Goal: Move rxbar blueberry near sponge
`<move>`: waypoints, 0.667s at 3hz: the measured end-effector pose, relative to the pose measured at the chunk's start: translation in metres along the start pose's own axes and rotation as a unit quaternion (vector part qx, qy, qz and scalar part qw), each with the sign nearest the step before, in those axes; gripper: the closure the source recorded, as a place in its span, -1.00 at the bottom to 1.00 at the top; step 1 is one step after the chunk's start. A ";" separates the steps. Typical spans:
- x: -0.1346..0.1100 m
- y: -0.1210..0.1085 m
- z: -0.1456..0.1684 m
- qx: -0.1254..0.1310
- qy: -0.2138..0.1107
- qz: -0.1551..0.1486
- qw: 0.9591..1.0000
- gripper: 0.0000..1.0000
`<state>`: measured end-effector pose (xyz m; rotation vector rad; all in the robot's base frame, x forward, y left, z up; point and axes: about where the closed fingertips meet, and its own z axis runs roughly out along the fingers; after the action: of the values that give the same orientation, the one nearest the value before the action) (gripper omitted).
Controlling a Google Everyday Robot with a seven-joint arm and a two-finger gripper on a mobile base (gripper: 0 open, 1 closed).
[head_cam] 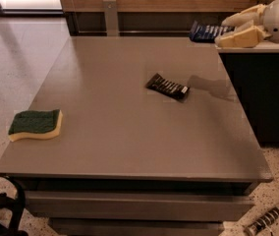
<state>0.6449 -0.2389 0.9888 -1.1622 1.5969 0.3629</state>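
Gripper point(224, 30) holds rxbar blueberry point(206, 32) above table's point(129, 136) far right edge, sponge point(35, 123) well apart.

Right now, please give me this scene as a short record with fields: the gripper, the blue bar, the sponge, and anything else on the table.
gripper: raised by the far right corner of the table, shut on the rxbar blueberry
rxbar blueberry: in the air, sticking out left of the gripper
sponge: flat on the table near its front left corner, green side up
bar to sponge: far apart, at opposite corners
dark bar: lying on the table right of the middle, apart from the gripper
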 end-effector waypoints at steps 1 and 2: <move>-0.006 0.044 0.010 -0.020 0.009 -0.009 1.000 1.00; -0.009 0.086 0.031 -0.071 0.010 -0.029 0.997 1.00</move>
<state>0.5918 -0.1701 0.9576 -1.3201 1.5712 0.4345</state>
